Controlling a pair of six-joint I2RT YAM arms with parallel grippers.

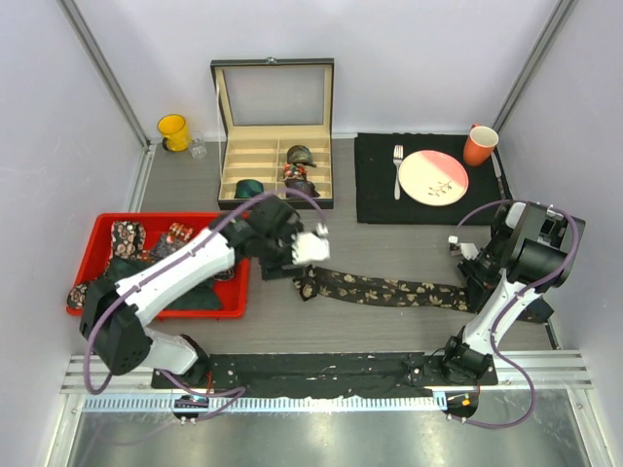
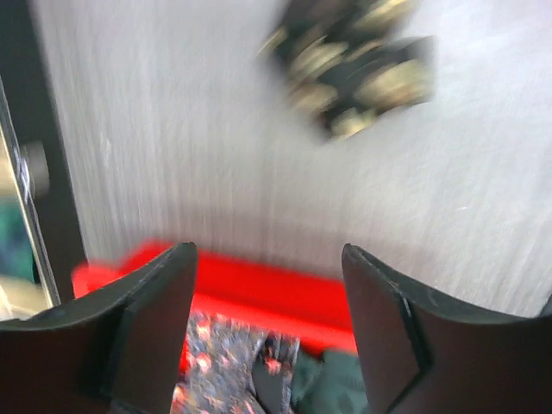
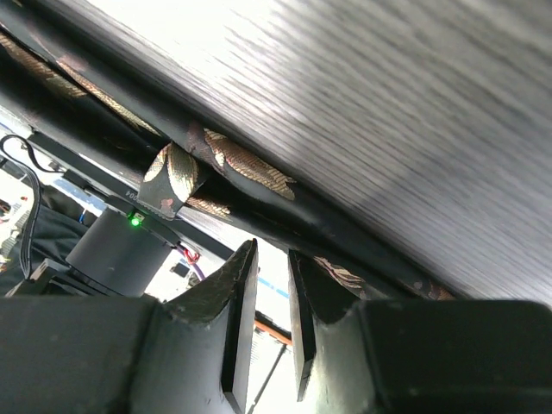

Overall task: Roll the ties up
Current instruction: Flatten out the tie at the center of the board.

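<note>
The floral tie (image 1: 384, 289) lies on the worktop (image 1: 389, 248) at frame centre, long axis left-right. The left pincer (image 1: 310, 255), wide and empty, hangs above its left end. The right pincer (image 1: 467, 265), narrow, meets its right end; I cannot tell whether it grips.

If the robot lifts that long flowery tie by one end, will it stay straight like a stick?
Probably not. The tie lies flat and thin on the table, and one end is bunched up, so it would likely droop. It probably rolls easily too, like the coiled ties in the box.
</note>
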